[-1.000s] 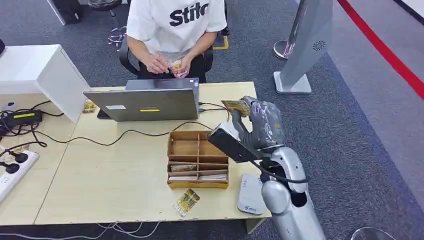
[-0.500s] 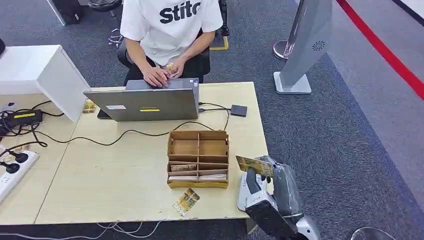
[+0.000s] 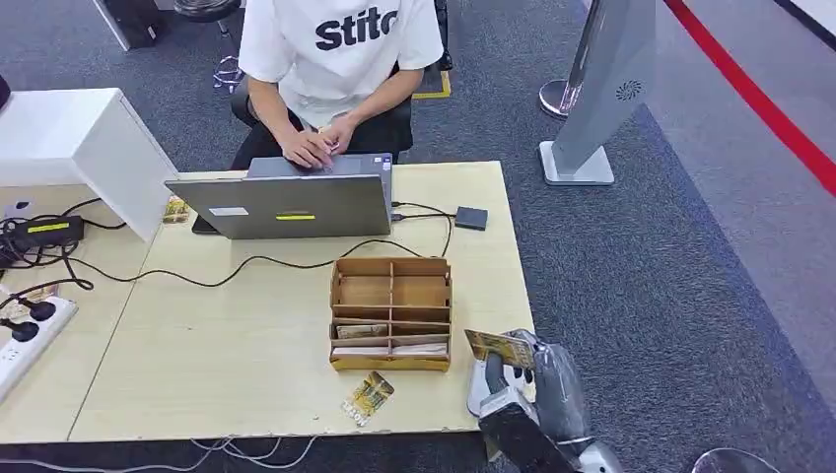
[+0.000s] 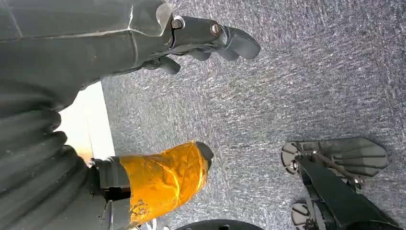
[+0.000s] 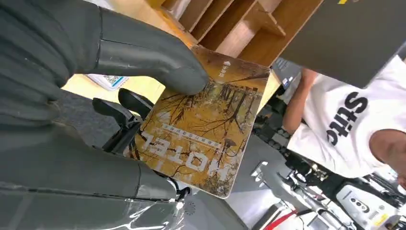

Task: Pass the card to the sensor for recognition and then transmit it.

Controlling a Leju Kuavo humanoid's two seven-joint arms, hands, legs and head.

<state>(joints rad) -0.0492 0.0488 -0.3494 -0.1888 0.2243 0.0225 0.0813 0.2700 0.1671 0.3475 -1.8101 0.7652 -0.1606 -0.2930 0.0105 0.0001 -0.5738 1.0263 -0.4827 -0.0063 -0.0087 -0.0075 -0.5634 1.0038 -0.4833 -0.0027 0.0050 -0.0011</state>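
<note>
My right hand (image 3: 537, 394) hovers at the table's near right corner and pinches a yellow hotel card (image 3: 498, 347) flat between thumb and fingers. Up close, the thumb presses on the card (image 5: 206, 124) from above while my right hand (image 5: 72, 96) supports it underneath. A white pad (image 3: 476, 389) lies partly hidden under that hand. A small black square device (image 3: 471, 218) sits at the far right of the table, cabled to the laptop (image 3: 286, 202). My left hand (image 4: 158, 43) hangs over the carpet, fingers apart, holding nothing.
A wooden divided organizer (image 3: 391, 286) stands mid-table with cards in its near slots. A second card (image 3: 369, 396) lies near the front edge. A person (image 3: 335, 59) sits behind the laptop with hands on it. Cables and a power strip (image 3: 30, 335) lie at the left.
My right hand has carried the card back from above the black device to the near right corner over the white pad, then sunk a little. The person's hands moved onto the laptop.
</note>
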